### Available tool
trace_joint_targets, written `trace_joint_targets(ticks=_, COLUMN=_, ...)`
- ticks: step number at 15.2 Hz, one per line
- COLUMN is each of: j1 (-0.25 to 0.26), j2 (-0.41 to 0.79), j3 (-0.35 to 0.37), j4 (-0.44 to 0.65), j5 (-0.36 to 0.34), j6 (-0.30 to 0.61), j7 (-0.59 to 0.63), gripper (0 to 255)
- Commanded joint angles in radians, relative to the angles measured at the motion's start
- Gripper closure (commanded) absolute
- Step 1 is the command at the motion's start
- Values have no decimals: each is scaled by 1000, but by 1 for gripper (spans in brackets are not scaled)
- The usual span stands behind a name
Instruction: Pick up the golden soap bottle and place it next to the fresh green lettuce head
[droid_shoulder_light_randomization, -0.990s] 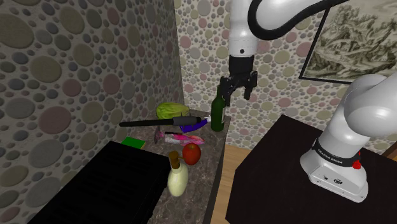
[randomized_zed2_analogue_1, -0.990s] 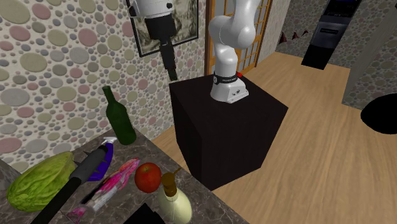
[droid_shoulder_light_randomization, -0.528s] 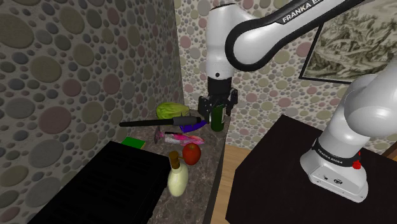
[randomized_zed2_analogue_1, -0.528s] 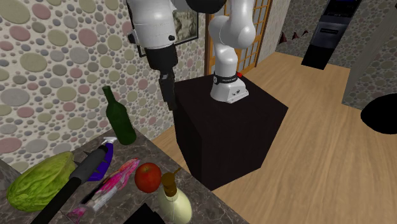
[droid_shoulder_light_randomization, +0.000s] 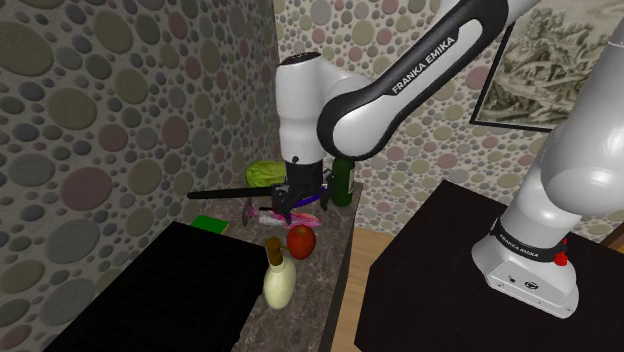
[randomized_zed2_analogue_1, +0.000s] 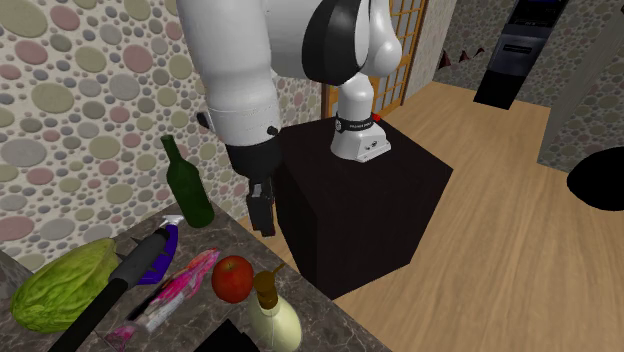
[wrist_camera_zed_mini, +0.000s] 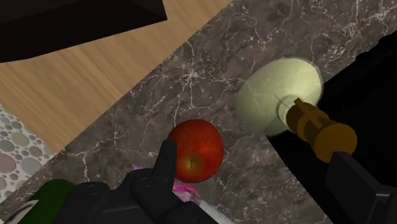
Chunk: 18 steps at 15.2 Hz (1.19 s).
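"FRANKA EMIKA" runs in white capitals on a black band along the arm as it bends low over a marble counter; smaller print on the collar at its base seems to repeat the name but is too fine to be sure. The gripper hangs over the clutter at mid-counter, its fingers spread wide with nothing held between them. The soap bottle, pale cream with a golden neck, stands upright at the counter's near end, just beside a black hob, with a red apple close by. The lettuce lies at the far end against the spotted wall, well apart from the soap bottle. Between them lie a pink tube, a purple sprayer and a long black handle; a green bottle stands behind the arm. A framed picture hangs above the black stand
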Motion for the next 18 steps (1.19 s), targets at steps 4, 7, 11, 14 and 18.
trace_joint_targets(ticks=4, j1=78, j2=219, j3=-20, j4=150, j5=-213, j6=40, j7=213, gripper=0)
trace_joint_targets(ticks=7, j1=152, j2=345, j3=-62, j4=263, j5=-314, j6=37, j7=312, gripper=0)
trace_joint_targets(ticks=11, j1=172, j2=383, j3=-82, j4=269, j5=-341, j6=66, j7=331, gripper=0)
trace_joint_targets(ticks=14, j1=183, j2=414, j3=-97, j4=268, j5=-362, j6=95, j7=345, gripper=0)
trace_joint_targets(ticks=18, j1=190, j2=431, j3=-105, j4=269, j5=-374, j6=110, j7=352, gripper=0)
